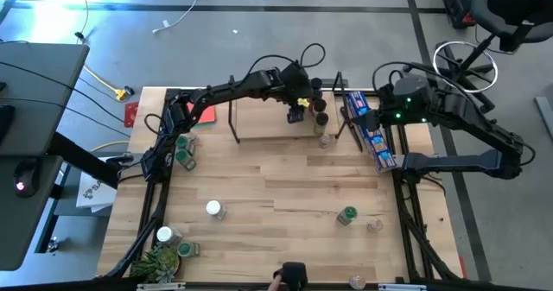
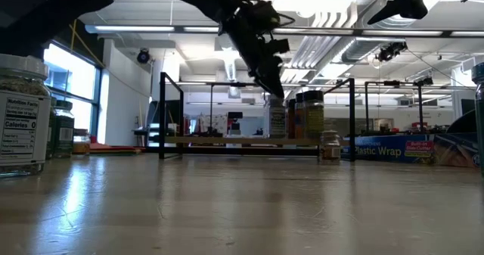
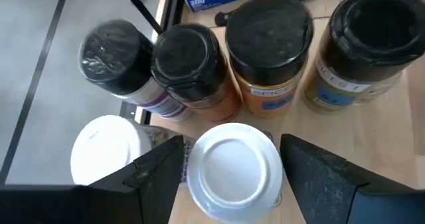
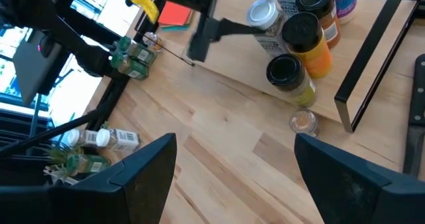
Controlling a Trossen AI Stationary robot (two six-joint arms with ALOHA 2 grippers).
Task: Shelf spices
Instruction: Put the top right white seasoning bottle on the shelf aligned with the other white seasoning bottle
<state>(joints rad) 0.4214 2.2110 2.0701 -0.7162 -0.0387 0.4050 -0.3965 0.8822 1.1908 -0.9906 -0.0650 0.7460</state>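
Note:
The shelf is a light-wood board with black wire end frames at the table's far side. Several spice jars stand on its right end: black-lidded ones and two white-lidded ones. My left gripper is open just above one white-lidded jar, a finger on either side of its lid; no touch shows. It also shows in the high view and in the low view. My right gripper is open and empty, raised over the table's right part.
Loose jars stand on the table: a white-lidded one, a green-lidded one, two green-lidded ones at the left, and more by a potted plant. A blue packet lies right of the shelf. A small jar stands before it.

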